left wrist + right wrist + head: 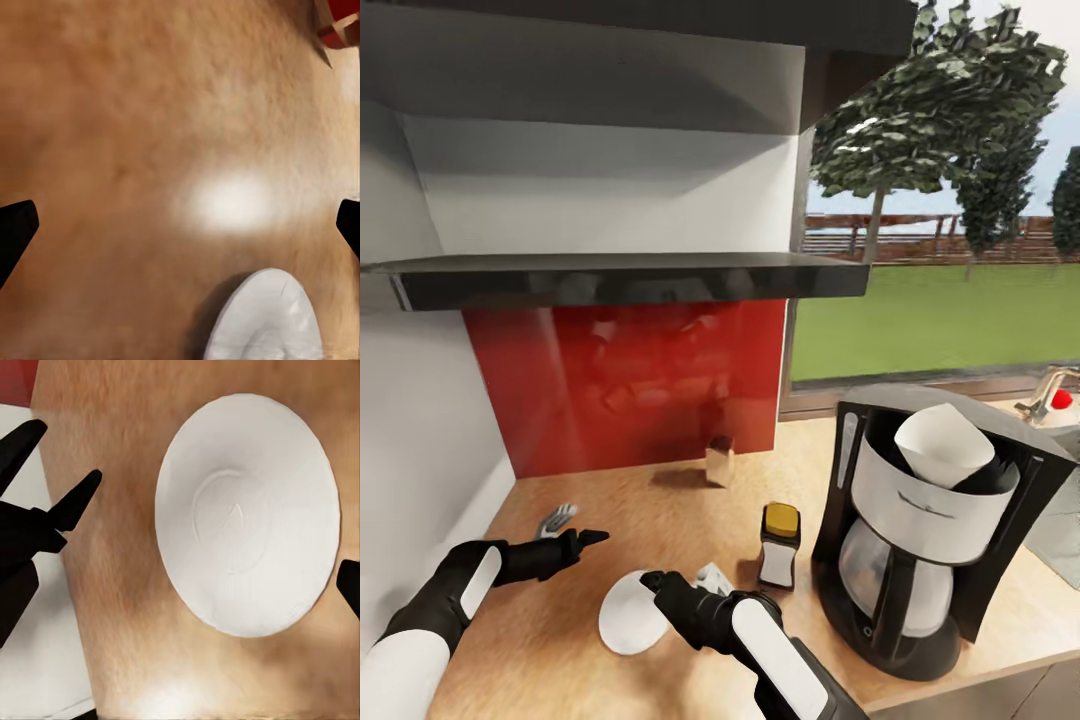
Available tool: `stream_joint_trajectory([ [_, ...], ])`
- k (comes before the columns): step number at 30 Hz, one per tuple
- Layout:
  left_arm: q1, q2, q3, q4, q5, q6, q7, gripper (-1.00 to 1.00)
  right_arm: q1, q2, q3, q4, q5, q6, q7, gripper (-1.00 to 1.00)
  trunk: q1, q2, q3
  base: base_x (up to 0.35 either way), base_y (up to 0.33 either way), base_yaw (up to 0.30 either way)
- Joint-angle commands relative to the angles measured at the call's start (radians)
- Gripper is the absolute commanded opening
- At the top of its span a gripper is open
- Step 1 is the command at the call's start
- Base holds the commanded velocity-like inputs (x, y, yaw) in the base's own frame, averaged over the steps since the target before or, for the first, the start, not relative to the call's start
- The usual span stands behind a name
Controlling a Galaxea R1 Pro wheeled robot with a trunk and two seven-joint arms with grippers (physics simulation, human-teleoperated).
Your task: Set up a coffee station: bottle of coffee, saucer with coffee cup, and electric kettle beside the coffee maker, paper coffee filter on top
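- Right gripper [652, 580]: black fingers spread apart, empty, held just over the saucer [630, 612]; in the right wrist view its fingertips sit wide at both edges with nothing between them.
- Left gripper [595, 538]: black, pointing across the countertop [660, 500], off the saucer's left; the left wrist view has its tips at opposite edges, so it is open and holds nothing.
- The right wrist view gives the saucer [247, 514] whole: a flat, matte white disc with a faint raised ring at its centre, lying on the wood-look top. The left wrist view catches just one curved white edge of it [266, 319].
- The head view adds a small white cup [712, 577], partly hidden by the right arm, touching or just beside the saucer; I cannot tell which.
- Bottle [779, 545]: yellow cap, pale label, upright between cup and coffee maker [920, 540].
- Coffee maker: black body, silver-grey basket front, glass carafe; a white paper filter [943, 443] cone rests in its top.
- Small tan box [719, 462] stands by the glossy red backsplash [630, 385].
- Glossy black shelf [630, 278] above.
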Motion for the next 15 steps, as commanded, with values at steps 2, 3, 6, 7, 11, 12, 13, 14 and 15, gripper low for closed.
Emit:
stream_joint_trajectory([
  [2, 0.000, 0.000, 0.002, 0.000, 0.000, 0.005, -0.002, 1.00, 0.000, 0.000, 0.000, -0.001, -0.005, 0.001, -0.007, 1.00, 0.000, -0.001, -0.001, -0.187, 0.182, -0.001],
  [3, 0.000, 0.000, 0.002, 0.000, 0.000, 0.005, -0.002, 1.00, 0.000, 0.000, 0.000, -0.001, -0.005, 0.001, -0.007, 1.00, 0.000, -0.001, -0.001, -0.101, 0.109, 0.000],
  [6, -0.001, -0.001, 0.001, 0.001, -0.001, 0.004, 0.001, 1.00, 0.000, 0.000, 0.000, -0.002, -0.004, 0.001, -0.007, 1.00, 0.000, -0.001, -0.001, -0.042, 0.045, 0.000],
  [7, 0.000, -0.002, 0.001, 0.001, -0.002, 0.003, 0.002, 1.00, 0.000, 0.000, 0.000, -0.002, -0.005, 0.001, -0.007, 1.00, 0.000, -0.001, -0.001, -0.006, 0.006, 0.000],
  [11, 0.004, -0.004, 0.002, 0.005, -0.002, 0.002, 0.004, 1.00, 0.000, 0.000, 0.000, -0.002, -0.005, 0.004, -0.007, 1.00, 0.000, -0.001, -0.001, -0.003, 0.003, 0.000],
  [12, 0.015, -0.006, 0.003, 0.009, -0.003, 0.001, 0.005, 1.00, 0.000, 0.000, 0.000, -0.002, -0.005, 0.005, -0.007, 1.00, 0.000, -0.001, -0.001, 0.000, 0.000, 0.000],
  [13, 0.017, -0.006, 0.003, 0.010, -0.002, -0.001, 0.005, 1.00, 0.000, 0.000, 0.000, -0.001, -0.005, 0.005, -0.007, 1.00, 0.000, -0.001, -0.001, 0.000, 0.000, 0.000],
  [14, 0.023, -0.009, 0.003, 0.013, -0.002, -0.009, 0.005, 1.00, 0.000, 0.000, 0.000, -0.001, -0.005, 0.004, -0.007, 1.00, 0.000, -0.001, -0.001, 0.000, 0.000, 0.000],
  [15, 0.025, -0.014, 0.003, 0.020, -0.001, -0.028, 0.005, 1.00, 0.000, 0.000, 0.000, 0.000, -0.005, 0.004, -0.007, 1.00, 0.000, -0.001, -0.001, 0.000, 0.000, 0.000],
])
